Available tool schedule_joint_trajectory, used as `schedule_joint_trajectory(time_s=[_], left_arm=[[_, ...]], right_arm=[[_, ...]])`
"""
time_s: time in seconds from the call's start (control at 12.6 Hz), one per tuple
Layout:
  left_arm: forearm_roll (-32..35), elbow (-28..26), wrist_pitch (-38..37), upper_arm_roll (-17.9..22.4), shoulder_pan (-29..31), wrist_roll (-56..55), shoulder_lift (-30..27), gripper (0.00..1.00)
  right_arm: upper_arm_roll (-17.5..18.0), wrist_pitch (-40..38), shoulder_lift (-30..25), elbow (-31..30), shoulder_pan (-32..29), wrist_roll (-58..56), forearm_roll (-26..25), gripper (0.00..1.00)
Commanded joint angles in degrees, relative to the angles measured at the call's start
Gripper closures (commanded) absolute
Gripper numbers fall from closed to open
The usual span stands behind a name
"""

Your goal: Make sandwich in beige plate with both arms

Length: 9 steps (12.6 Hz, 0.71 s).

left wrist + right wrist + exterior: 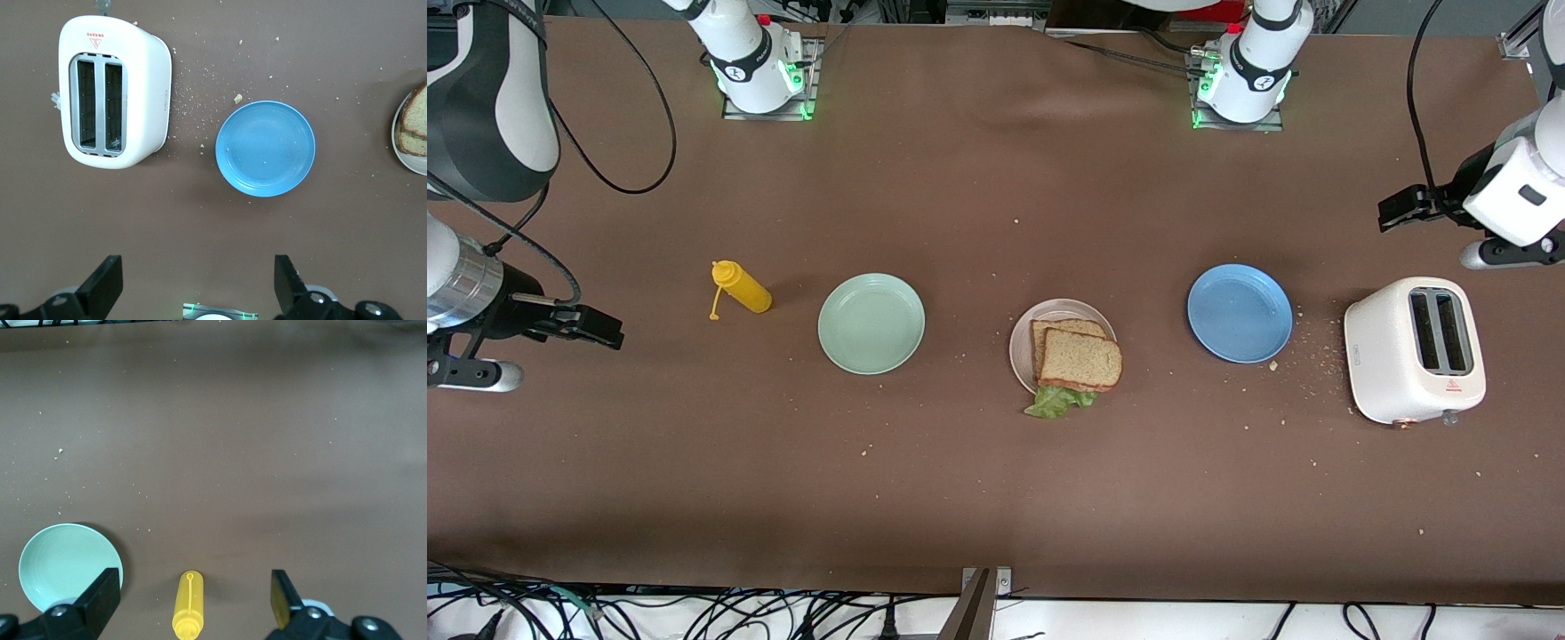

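The sandwich is sitting on the beige plate, lettuce spilling over the rim, between 2 plates: mint-green plate and blue plate.

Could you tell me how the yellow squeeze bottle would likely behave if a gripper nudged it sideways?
The yellow squeeze bottle stands upright, so it would probably slide or tip over. It looks like small, thin plastic, so likely light and a bit squashy. Its smooth rounded body may slip between the fingers.
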Motion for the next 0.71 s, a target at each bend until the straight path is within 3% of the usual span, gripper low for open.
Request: schedule_joint_trajectory(time_s=[0.0, 0.16, 0.63], left_arm=[[-2.4, 1.7, -2.6, 0.9, 0.5, 0.1, 0.0, 0.00], [-2.4, 4.0, -3.1, 0.9, 0.4, 0.1, 1.8, 0.00], [-2.4, 4.0, -3.0, 0.9, 0.8, 1.0, 1.7, 0.00]], right_arm=[[0.1, 1.0, -1.8, -2.1, 0.0, 0.5, 0.5, 0.00], [0.1, 1.0, -1.8, -2.1, 0.0, 0.5, 0.4, 0.00], [0.1, 1.0, -1.7, -2.0, 0.0, 0.6, 0.4, 0.00]])
